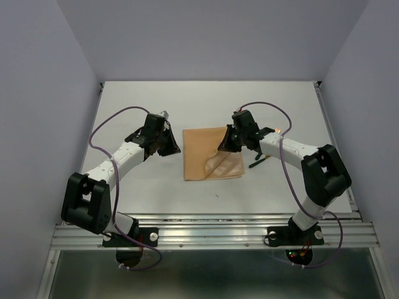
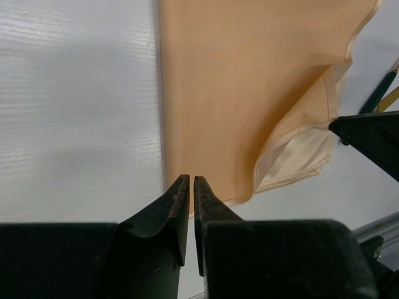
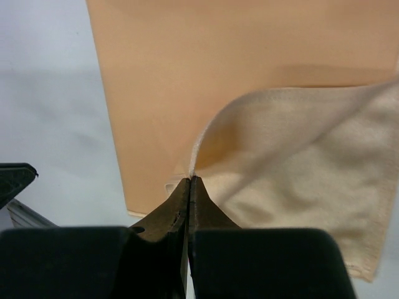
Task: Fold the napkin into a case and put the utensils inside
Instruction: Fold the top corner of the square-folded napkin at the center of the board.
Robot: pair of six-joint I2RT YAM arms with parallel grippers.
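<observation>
The peach-orange napkin (image 1: 201, 149) lies on the white table, folded into a rectangle. My right gripper (image 1: 225, 144) is shut on its right edge, and in the right wrist view the gripper (image 3: 189, 179) pinches a raised flap whose paler underside (image 3: 312, 180) shows above the flat napkin (image 3: 187, 75). My left gripper (image 1: 168, 144) hovers just left of the napkin and holds nothing. Seen from the left wrist, this gripper (image 2: 191, 179) has its jaws a narrow slit apart near the napkin's (image 2: 237, 93) corner. A dark-handled utensil (image 1: 257, 163) lies right of the cloth, and utensils (image 2: 381, 92) also show at the left wrist view's edge.
Purple cables (image 1: 100, 131) loop over both arms. The right arm's forearm (image 1: 283, 148) lies over the table beside the utensils. A metal rail (image 1: 212, 227) runs along the table's near edge. The enclosure's walls (image 1: 37, 124) rise close on both sides.
</observation>
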